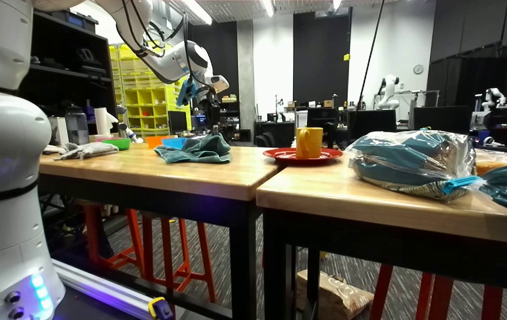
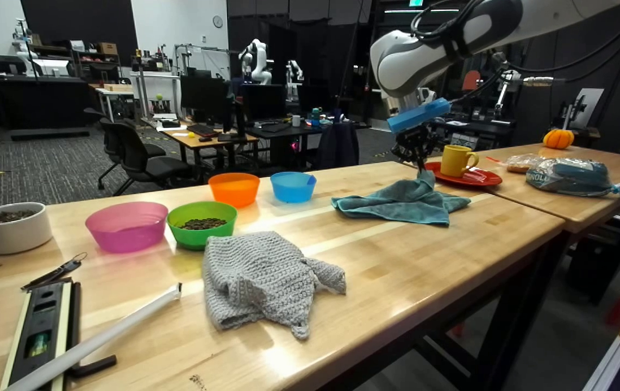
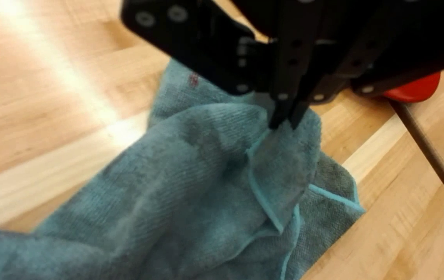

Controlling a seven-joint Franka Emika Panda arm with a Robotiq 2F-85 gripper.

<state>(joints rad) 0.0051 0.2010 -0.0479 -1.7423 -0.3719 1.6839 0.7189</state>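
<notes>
My gripper point(image 3: 284, 125) points down and is shut on a teal cloth point(image 3: 190, 186), with a pinch of fabric between its fingertips. The cloth is crumpled and rises to a peak at the fingertips, while its lower part lies spread on the wooden table. Its edge has a lighter blue trim. The gripper and cloth also show in both exterior views, the gripper point(image 1: 214, 130) above the cloth point(image 1: 200, 150) and the gripper point(image 2: 421, 167) at the cloth's peak point(image 2: 407, 201). A yellow mug point(image 2: 455, 161) stands on a red plate point(image 2: 484, 178) just beyond the cloth.
Orange point(image 2: 233, 190), blue point(image 2: 293, 188), pink point(image 2: 127, 228) and green bowls point(image 2: 201, 239) stand on the table point(image 2: 386, 271) beside a white bowl point(image 2: 13, 233). A grey knitted cloth point(image 2: 266, 277) and a spirit level point(image 2: 38, 336) lie nearer. Bagged bread point(image 1: 413, 160) lies past a table seam.
</notes>
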